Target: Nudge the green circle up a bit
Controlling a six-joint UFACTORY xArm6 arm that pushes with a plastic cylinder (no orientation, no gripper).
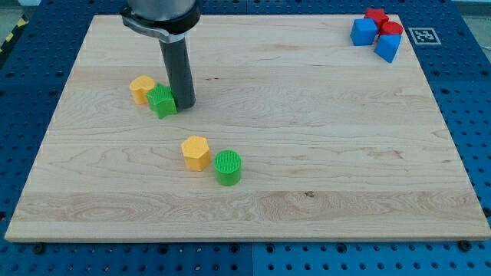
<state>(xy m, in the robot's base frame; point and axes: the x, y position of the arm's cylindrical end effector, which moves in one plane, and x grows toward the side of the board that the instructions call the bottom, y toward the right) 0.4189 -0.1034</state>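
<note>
- The place looked like a robotics lab or test bench, not a home.
- A pale wooden table [307,153] lay on a blue metal surface [468,77] drilled with a regular grid of holes, the kind used for bolting down equipment.
- A black-and-white fiducial marker [421,34] sat at the far right corner, beside the wood.
- Yellow-and-black hazard striping [9,38] ran along the far left edge.
- A dark robot rod [177,69] stood over the table among small plastic blocks in plain colours, such as the green cylinder [228,167].
</note>
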